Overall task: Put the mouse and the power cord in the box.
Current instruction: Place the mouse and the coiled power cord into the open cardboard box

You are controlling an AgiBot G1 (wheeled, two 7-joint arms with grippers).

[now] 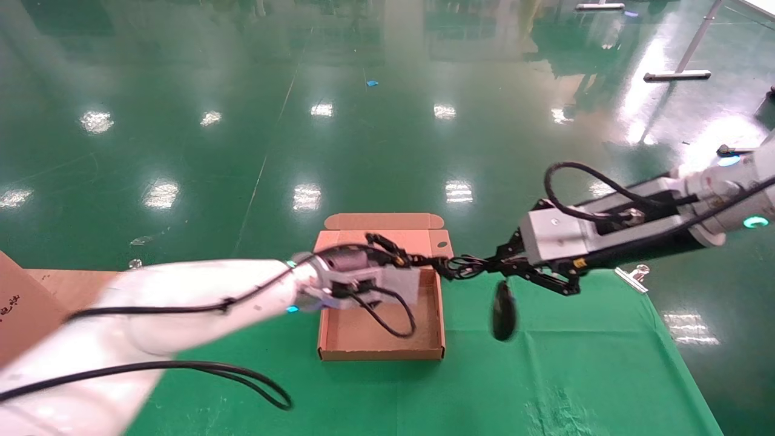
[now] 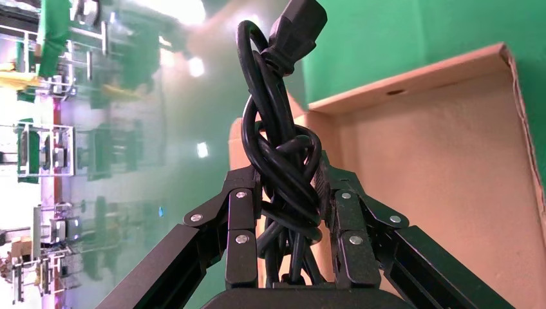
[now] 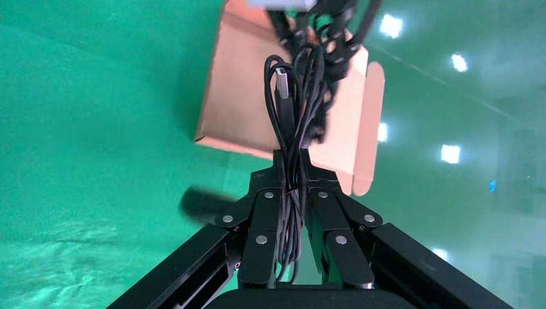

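The open brown box (image 1: 381, 339) lies mid-table on the green cloth, its lid folded back at the far side. My left gripper (image 1: 424, 261) hovers over the box's far side, shut on the looped black power cord (image 2: 283, 161), whose plug (image 2: 297, 29) sticks out past the fingertips. The box floor (image 2: 451, 161) lies beyond it. Just right of the box, my right gripper (image 1: 478, 266) is shut on the mouse's thin bundled cable (image 3: 291, 122), held close to the left gripper. The black mouse (image 1: 504, 310) dangles below it above the cloth, and appears blurred (image 3: 203, 203) in the right wrist view.
A cardboard box with black writing (image 1: 24, 303) stands at the table's left edge. A metal clip (image 1: 633, 275) holds the green cloth (image 1: 545, 375) at the far right corner. My left arm's own cable (image 1: 254, 381) loops over the near cloth.
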